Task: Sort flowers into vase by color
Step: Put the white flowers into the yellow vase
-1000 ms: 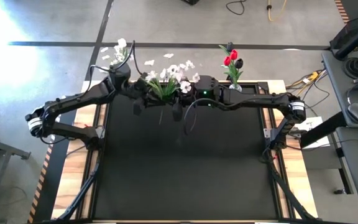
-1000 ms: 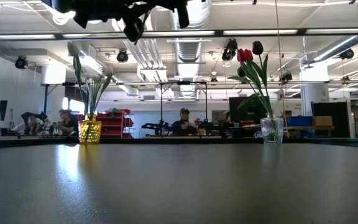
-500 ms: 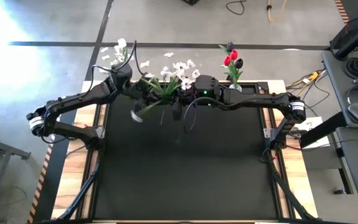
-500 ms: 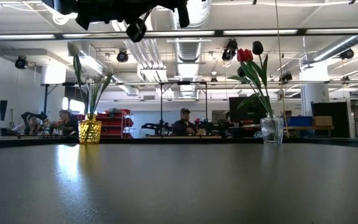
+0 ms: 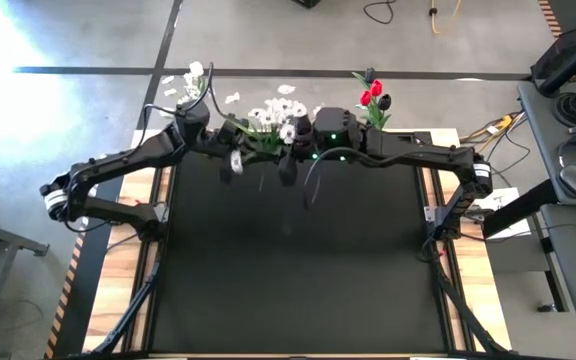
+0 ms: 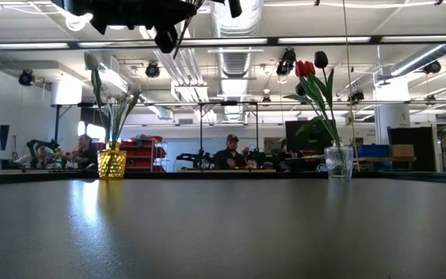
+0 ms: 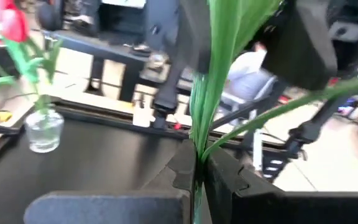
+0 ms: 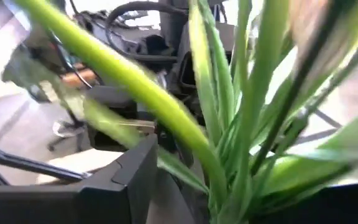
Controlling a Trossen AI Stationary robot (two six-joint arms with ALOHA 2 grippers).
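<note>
At the upper left of the low view stands a yellow vase point(image 6: 112, 163). In the high view's upper middle, the left gripper point(image 5: 236, 160) is clamped on the spray of white blossoms point(image 5: 273, 110); the right gripper point(image 5: 290, 165) beside it is opening by its green stems. At upper right, red and dark tulips point(image 5: 374, 98) stand in a clear vase point(image 6: 337, 163).

The high camera is looking straight down on the whole bench point(image 5: 288, 270). The low camera is sitting at bench-top level, facing the room beyond. Both are taking in the clear vase point(image 6: 338, 163) of red tulips point(image 5: 371, 96). Each wrist camera is peering close past green stems point(image 7: 204, 93).
</note>
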